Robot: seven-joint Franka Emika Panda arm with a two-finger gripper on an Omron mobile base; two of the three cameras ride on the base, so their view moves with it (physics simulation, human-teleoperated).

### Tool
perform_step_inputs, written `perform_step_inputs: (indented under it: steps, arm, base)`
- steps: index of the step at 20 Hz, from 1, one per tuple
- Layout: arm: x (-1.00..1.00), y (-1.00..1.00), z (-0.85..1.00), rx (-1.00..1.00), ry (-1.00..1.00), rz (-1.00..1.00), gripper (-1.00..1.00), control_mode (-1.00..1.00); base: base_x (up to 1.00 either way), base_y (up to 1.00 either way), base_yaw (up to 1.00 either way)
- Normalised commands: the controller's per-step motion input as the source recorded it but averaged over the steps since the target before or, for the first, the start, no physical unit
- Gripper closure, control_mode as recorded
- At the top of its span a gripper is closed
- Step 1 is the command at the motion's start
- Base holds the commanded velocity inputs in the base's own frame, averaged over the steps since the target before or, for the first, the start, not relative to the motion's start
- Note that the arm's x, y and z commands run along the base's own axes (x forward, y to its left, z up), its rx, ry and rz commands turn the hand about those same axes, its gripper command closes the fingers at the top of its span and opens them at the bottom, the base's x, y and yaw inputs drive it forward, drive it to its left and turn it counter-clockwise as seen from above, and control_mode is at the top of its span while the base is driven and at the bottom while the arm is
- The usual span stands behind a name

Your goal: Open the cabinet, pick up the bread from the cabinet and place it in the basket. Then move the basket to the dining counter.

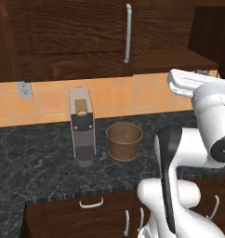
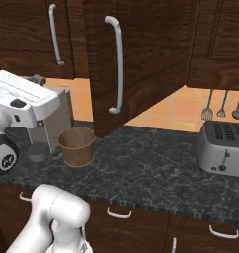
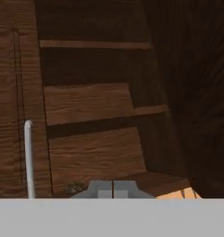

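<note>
Currently the cabinet [image 2: 141, 59] stands with its right door swung wide toward the room; the left door with its silver handle [image 1: 128, 32] is shut. Hand view looks into the opened half: bare wooden shelves [image 3: 86, 104], dim interior. Gripper [image 3: 113, 190] sits low at the cabinet mouth, jaws pressed together, nothing between them, touching nothing I can make out.

Bread: a small dark speck [image 3: 75, 187] sits on the bottom shelf just left of the fingertips; too dim to be sure it is the loaf.

Basket [image 1: 124, 140] is upright on the dark granite counter [image 1: 35, 158], just beside the coffee machine [image 1: 82, 125], below the cabinet.

Step in hand, as I judge it: reach for the bread. Spread the jaws before going in, stay clear of the shelf edges and the open door, and centre over the lump before pinching.
</note>
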Motion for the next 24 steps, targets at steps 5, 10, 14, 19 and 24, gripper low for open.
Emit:
perform_step_inputs:
  steps: [5, 10, 14, 19, 24]
  arm:
    - [0.81, -0.36, -0.04, 0.03, 0.06, -0.43, 1.00, -1.00]
    - [0.61, -0.90, -0.01, 0.25, 0.09, -0.06, 1.00, -1.00]
    - [0.33, -0.97, 0.00, 0.21, 0.01, -0.02, 1.00, -1.00]
    - [-0.13, -1.00, 0.00, 0.19, -0.04, -0.10, 1.00, -1.00]
    - [-0.22, -1.00, 0.02, 0.25, -0.07, -0.11, 1.00, -1.00]
  base:
    - [0.00, 0.00, 0.00]
    - [0.00, 0.00, 0.00]
    - [0.00, 0.00, 0.00]
    - [0.00, 0.00, 0.00]
    - [0.00, 0.00, 0.00]
